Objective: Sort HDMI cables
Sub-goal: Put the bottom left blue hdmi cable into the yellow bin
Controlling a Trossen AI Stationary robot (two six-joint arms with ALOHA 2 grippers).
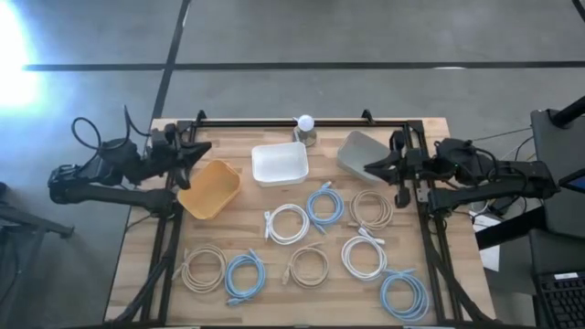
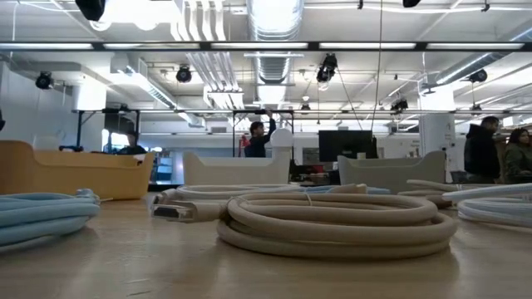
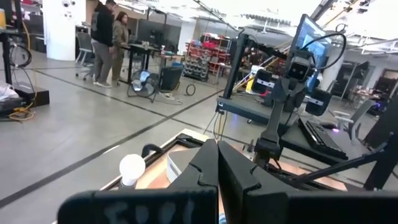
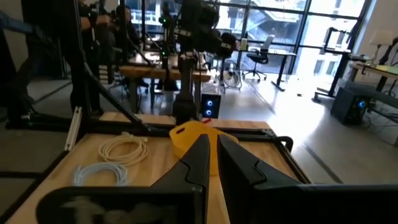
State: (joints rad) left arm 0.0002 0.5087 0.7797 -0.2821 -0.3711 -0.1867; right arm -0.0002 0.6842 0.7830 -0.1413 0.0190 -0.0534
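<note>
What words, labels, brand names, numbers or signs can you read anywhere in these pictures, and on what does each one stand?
None can be read.
Pale smudged marks on the dark block at the left gripper: too blurred to read.
Fainter marks on the same part behind the right gripper: unreadable.
The HDMI cables and three bins show no printing.

An open-plan robotics lab or workshop, it seems. Above the wooden table (image 1: 274,274), exposed ducts (image 2: 274,33) and strip lights run across the ceiling. Beyond the table, a polished concrete floor (image 3: 68,137) carries dark tape lines. Farther off stand desks with monitors (image 2: 347,145), red storage racks (image 3: 205,62) and office chairs (image 4: 258,59). 2 people (image 3: 109,40) stand far behind the table, possibly talking.
</note>
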